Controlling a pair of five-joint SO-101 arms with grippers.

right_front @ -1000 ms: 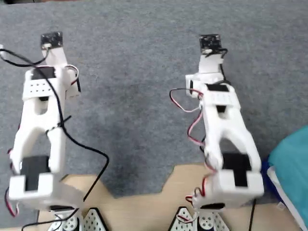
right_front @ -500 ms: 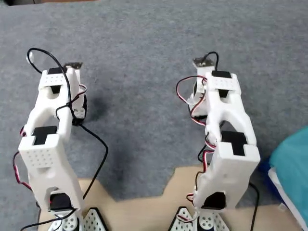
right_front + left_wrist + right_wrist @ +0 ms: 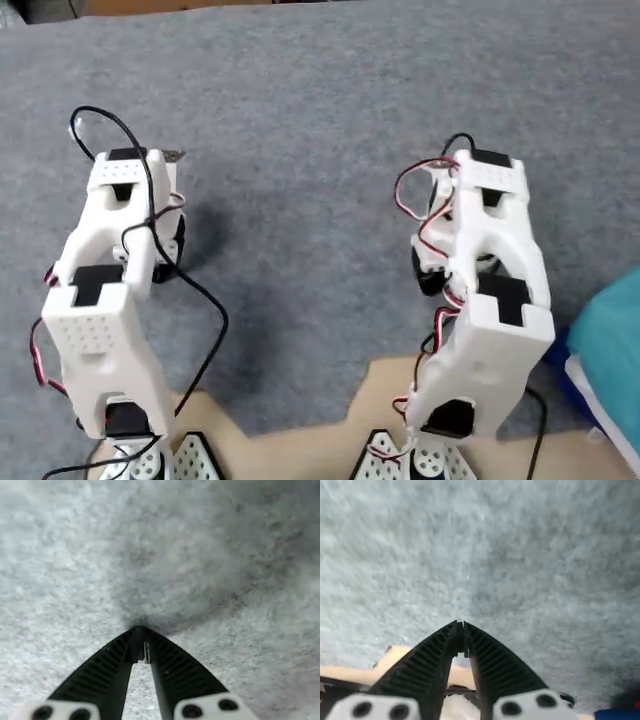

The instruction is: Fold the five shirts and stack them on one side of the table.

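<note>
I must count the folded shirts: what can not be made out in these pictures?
Teal cloth, high view: cut off by the right edge; one shirt or a stack, cannot tell.
White strip beside it: cut off by the same edge.
Blue object, right wrist view: cut off at the corner, too small to name.

two white arms, one left arm (image 3: 108,285) and one right arm (image 3: 490,300); two black grippers, one left gripper (image 3: 141,632) and one right gripper (image 3: 460,626); one teal cloth pile (image 3: 612,345), shirts in it too hidden to count; one grey mat (image 3: 300,120); one wooden board (image 3: 300,452)
</note>
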